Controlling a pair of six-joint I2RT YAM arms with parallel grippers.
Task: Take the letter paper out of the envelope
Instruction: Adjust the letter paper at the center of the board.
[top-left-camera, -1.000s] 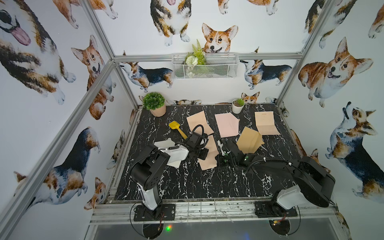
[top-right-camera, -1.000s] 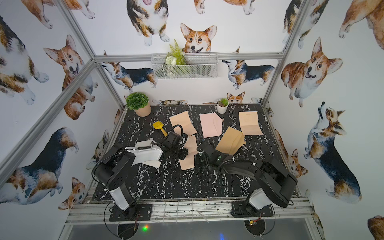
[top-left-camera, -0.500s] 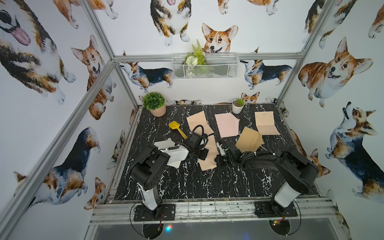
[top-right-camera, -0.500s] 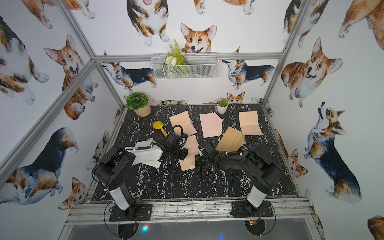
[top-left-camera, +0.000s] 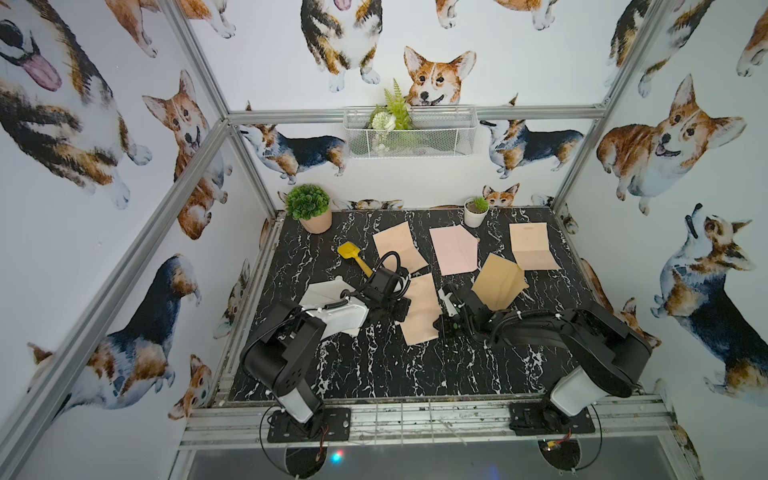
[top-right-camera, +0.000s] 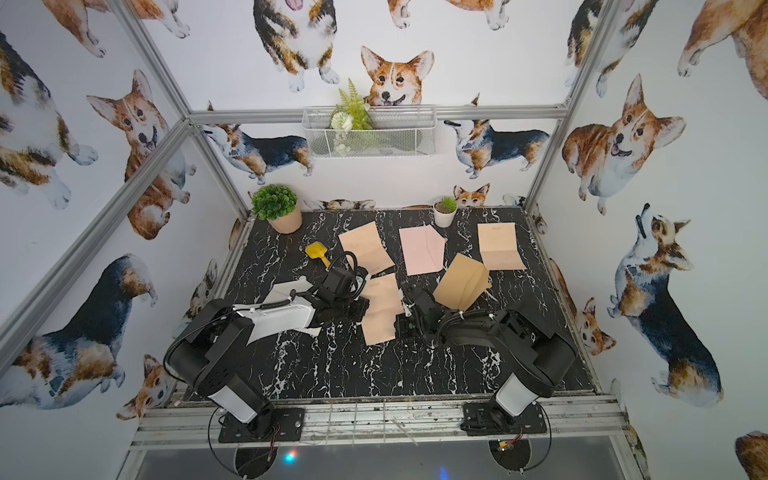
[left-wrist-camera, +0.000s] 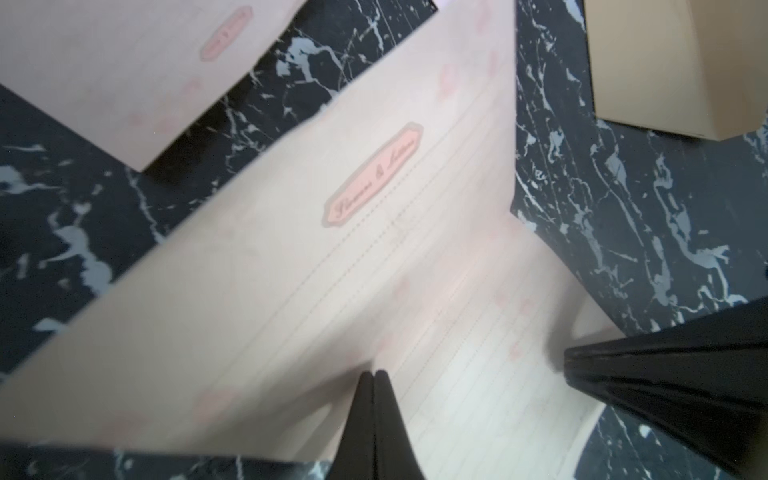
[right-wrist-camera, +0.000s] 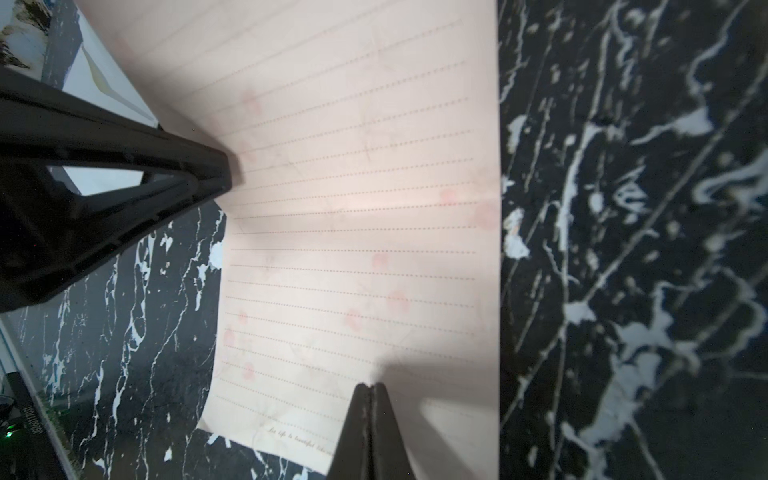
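Observation:
An unfolded lined letter paper (top-left-camera: 420, 309) (top-right-camera: 380, 309) lies flat mid-table, outside any envelope. My left gripper (top-left-camera: 404, 309) (left-wrist-camera: 374, 376) is shut, its tips resting on the sheet (left-wrist-camera: 291, 270) near its left edge. My right gripper (top-left-camera: 440, 328) (right-wrist-camera: 371, 386) is also shut, with its tips down on the same sheet (right-wrist-camera: 353, 208) at the near right side. Neither pinches the paper. A brown envelope (top-left-camera: 498, 282) (top-right-camera: 463, 282) sits tilted just behind the right wrist. In the right wrist view the left gripper's fingers (right-wrist-camera: 199, 166) touch the paper's left edge.
A pink envelope (top-left-camera: 453, 249) and two more letter sheets (top-left-camera: 399, 245) (top-left-camera: 532, 245) lie at the back. A white envelope (top-left-camera: 322, 291) is under the left arm. A yellow toy shovel (top-left-camera: 351, 255) and two potted plants (top-left-camera: 309, 208) (top-left-camera: 476, 210) stand behind.
The right arm lowered its gripper onto the sheet. The left arm has drawn back a little and the paper has shifted slightly.

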